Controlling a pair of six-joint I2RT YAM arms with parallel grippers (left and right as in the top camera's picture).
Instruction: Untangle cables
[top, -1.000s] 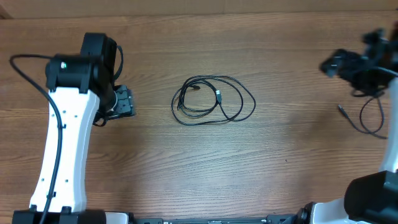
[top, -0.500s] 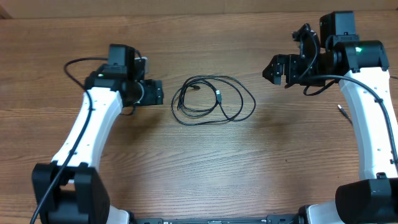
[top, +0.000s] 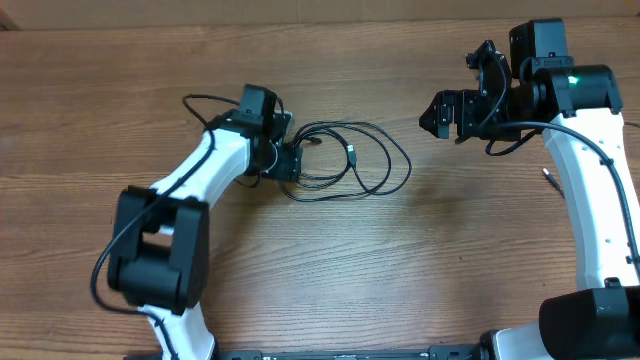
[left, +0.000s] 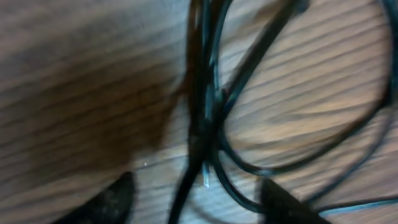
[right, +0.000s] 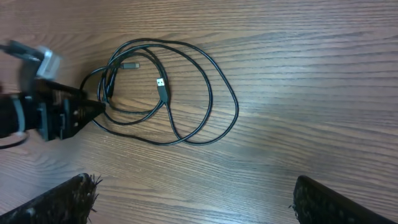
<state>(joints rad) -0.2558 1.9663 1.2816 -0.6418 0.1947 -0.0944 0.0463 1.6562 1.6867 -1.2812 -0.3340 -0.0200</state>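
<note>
The cables (top: 352, 156) lay in a loose bundle of thin black loops flat on the table (top: 330, 285), their near edge right at the tips of the left gripper (top: 291, 163) and the rest spreading away from it toward the right gripper (top: 441, 112). From the right wrist camera the cables (right: 163, 88) lay ahead of and well apart from the right gripper (right: 196, 202). One silvery plug tip (right: 161, 83) rested inside the loops and a second plug tip (right: 129, 64) sat nearer the left gripper (right: 93, 109).

In the blurred left wrist view, several strands of the cables (left: 202, 112) ran upward out of the gap of the left gripper (left: 199, 202). Its two dark fingers (left: 115, 199) stood spread on either side of the cord, closing around it. The right gripper's jaws were spread wide and held nothing, and it hovered off to the bundle's far side.

The table was brown wood with a long straight grain, bare around the loops. A dark shadow lay on it beside the left gripper. Past the far edge only a thin pale strip showed.
</note>
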